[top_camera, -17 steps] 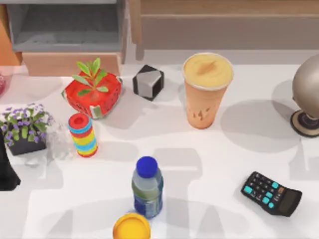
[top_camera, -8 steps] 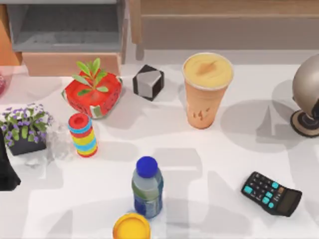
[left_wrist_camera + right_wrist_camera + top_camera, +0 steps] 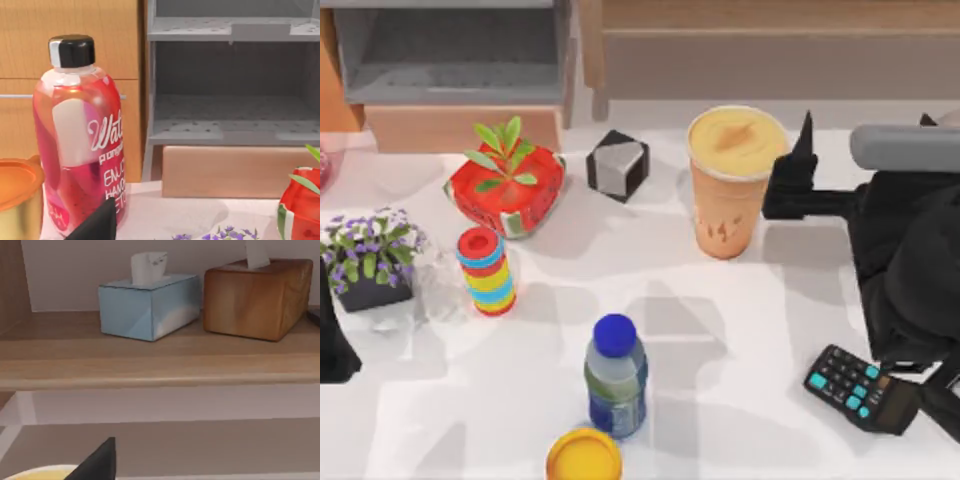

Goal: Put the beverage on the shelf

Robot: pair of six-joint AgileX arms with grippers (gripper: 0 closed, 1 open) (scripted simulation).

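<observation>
While the beverage (image 3: 736, 180) stands upright on the tabletop (image 3: 740, 330) in front of the shelf (image 3: 770, 45), the right claw (image 3: 798, 175) sits just beside the cup's right side, level with its rim, fingertips pointing toward the shelf. Whether it touches the cup, or whether its fingers are spread or closed, I cannot tell. The left arm (image 3: 335, 345) is parked at the tabletop's left edge.

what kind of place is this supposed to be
Probably a rendered tabletop test scene rather than a real room: a white table scattered with unrelated household items, such as a calculator, a beverage and a potted plant, with a wooden shelf behind.
</observation>
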